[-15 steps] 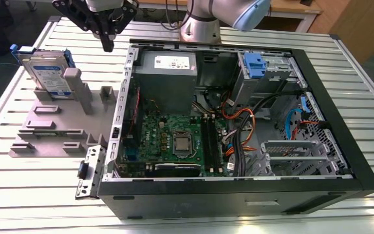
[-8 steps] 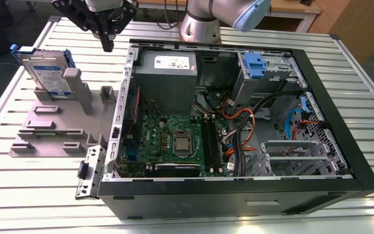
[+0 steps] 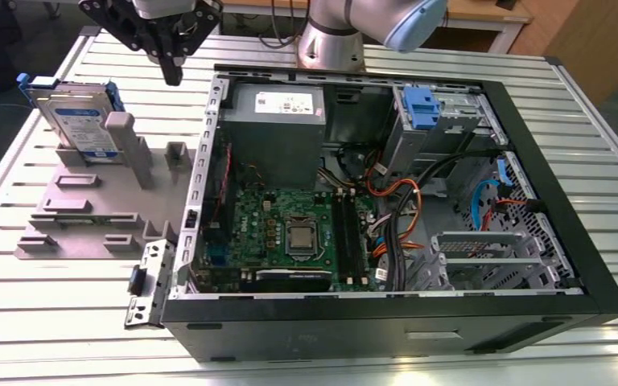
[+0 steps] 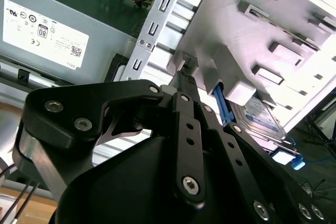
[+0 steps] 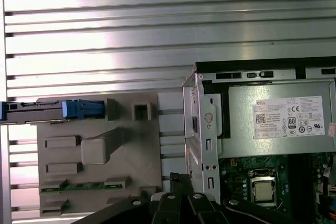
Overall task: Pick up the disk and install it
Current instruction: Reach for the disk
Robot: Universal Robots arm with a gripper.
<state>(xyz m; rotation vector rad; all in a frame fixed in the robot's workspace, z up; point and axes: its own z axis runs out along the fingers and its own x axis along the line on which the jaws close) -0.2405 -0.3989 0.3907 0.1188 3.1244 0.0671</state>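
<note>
- Gripper (image 4: 184,74): black linkage close to the lens, jaws drawn together to a single tip, holding nothing.
- In the exterior view it hangs over the slatted table (image 3: 51,322), between the grey holder (image 3: 94,209) and the open computer case (image 3: 395,322).
- Disk (image 3: 73,121): stands on edge in the holder, blue bracket around it, at the exterior view's left of the gripper and apart from it.
- Grey power supply box (image 3: 277,121) sits inside the case, near the gripper.

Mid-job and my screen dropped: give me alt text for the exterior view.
The gripper hangs empty, jaws together, above the gap between an open computer case and a grey fixture on a slatted table. The disk stands on edge in that fixture, at the exterior view's left.
</note>
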